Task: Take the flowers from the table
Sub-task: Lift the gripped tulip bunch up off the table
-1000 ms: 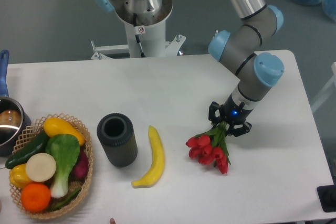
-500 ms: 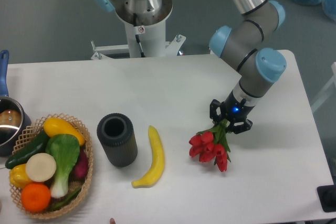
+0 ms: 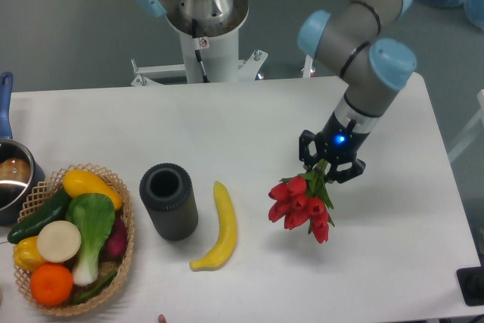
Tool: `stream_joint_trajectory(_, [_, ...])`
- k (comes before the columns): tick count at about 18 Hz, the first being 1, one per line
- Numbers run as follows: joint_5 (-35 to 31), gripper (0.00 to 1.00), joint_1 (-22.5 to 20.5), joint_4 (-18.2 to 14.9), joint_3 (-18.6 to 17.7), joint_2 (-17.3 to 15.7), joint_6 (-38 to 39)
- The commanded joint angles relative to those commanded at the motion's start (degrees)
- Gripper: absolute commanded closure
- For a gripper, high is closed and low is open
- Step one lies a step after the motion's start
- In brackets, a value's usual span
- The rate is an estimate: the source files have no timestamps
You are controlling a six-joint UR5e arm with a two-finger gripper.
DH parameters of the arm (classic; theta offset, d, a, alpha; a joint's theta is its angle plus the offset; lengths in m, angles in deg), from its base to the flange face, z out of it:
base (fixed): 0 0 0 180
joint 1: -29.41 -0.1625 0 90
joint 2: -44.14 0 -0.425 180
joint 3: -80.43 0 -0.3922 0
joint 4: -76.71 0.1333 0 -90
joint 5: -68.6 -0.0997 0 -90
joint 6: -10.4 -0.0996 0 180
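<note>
- Gripper clamped on the green stem end of the flowers; fingers mostly hidden under the black housing, but the bunch hangs straight out of it, so grip reads as closed on the stems.
- Blooms pointing down and toward the camera, stems up into the jaws: held by the tough end, soft red heads left free, likely to avoid crushing them.
- Flowers over the right part of the table, right of the banana. No clear contact with the tabletop visible; probably just lifted off, exact clearance not readable from this view.
- Task judged near complete: bunch in the grip, only more height needed.
- Risk: thin stems in a two-finger pinch, bunch could pivot or slip if swung.
- Other items well apart to the left: dark cylindrical cup, wicker basket of vegetables and fruit, pot at the left edge. None in the lift path.
</note>
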Motion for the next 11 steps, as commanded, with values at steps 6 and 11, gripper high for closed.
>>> stream_joint_trajectory(6, [18.9, 0.59, -0.3, 1.0, 1.4, -3.5, 3.5])
stream_joint_trajectory(11, [32.7, 0.59, -0.3, 2.6, 1.6, -4.1, 3.5])
